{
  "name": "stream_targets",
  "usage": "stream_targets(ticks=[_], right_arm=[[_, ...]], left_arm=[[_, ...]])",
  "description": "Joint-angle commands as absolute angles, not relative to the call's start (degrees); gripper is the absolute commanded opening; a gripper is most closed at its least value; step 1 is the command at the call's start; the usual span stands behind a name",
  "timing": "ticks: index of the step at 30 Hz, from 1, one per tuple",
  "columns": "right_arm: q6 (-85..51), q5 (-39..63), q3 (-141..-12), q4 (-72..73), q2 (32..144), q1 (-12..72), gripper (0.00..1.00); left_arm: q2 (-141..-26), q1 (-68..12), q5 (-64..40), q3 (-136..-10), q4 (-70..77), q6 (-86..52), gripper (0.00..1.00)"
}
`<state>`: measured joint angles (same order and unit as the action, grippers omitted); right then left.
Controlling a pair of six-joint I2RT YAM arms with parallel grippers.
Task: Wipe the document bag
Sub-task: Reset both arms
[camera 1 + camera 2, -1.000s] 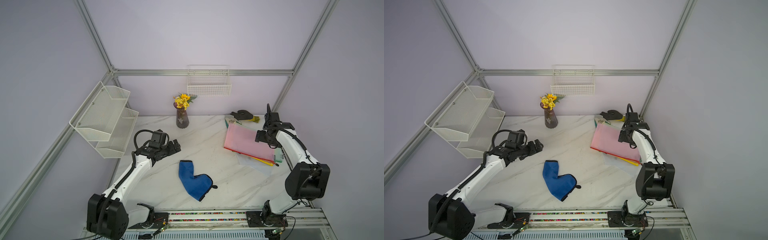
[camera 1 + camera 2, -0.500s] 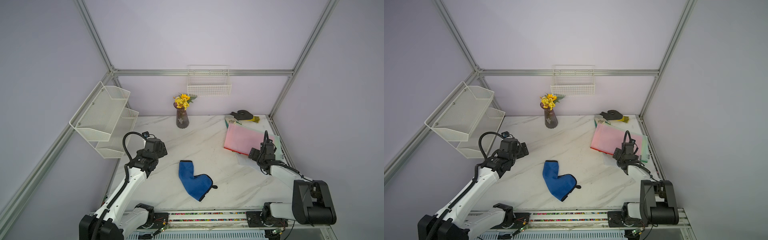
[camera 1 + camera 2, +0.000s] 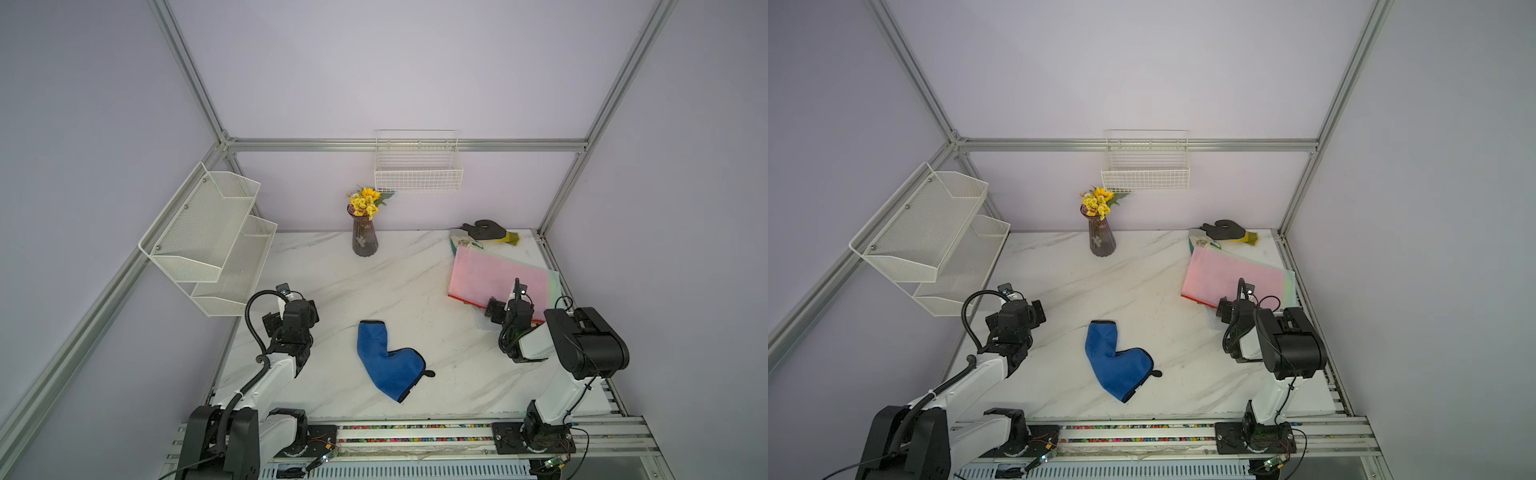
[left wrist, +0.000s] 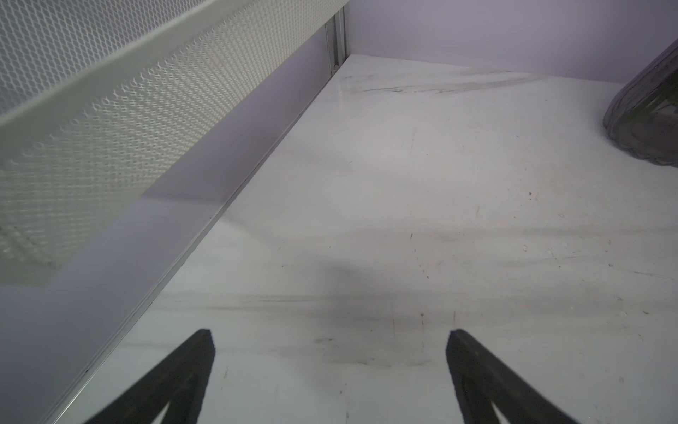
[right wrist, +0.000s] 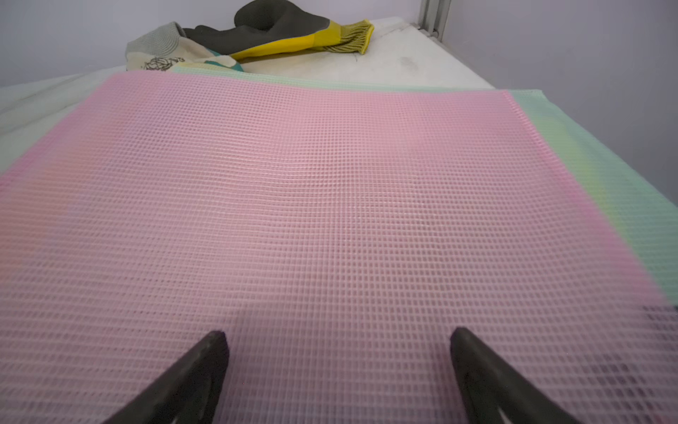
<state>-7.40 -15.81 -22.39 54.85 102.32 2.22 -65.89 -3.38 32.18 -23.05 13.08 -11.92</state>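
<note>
Pink under the right gripper [image 5: 337, 330]: shows the document bag [image 5: 330, 202] flat on the table [image 3: 374, 282] at the right rear, beside a black-and-yellow glove [image 3: 486, 230]. Holds both sets of jaws spread wide and empty, the right low over the bag's near edge, the left gripper [image 4: 329, 330] over bare table. Leaves the blue cloth [image 3: 388, 359] loose between the arms.

Left gripper [image 4: 329, 332] spread over marble table [image 4: 403, 183]; mesh rack [image 4: 91, 128], vase [image 4: 649, 121] nearby.
</note>
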Motion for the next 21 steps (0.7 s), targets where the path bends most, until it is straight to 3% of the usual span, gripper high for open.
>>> stream_targets(ticks=[1, 10, 21], right_arm=[[-5.04, -17.22, -25.28, 55.67, 101.81, 2.82, 0.97], [-4.06, -15.55, -25.51, 56.26, 102.36, 2.89, 0.97], [-3.76, -14.18, -25.83, 55.63, 102.44, 2.9, 0.97]], left_arm=[[-71.43, -2.31, 30.5, -22.63, 32.55, -9.46, 1.0], [-86.79, -0.26, 21.49, -20.98, 52.73, -4.82, 1.0], [-89.6, -0.53, 20.43, -21.07, 54.88, -3.96, 1.0]])
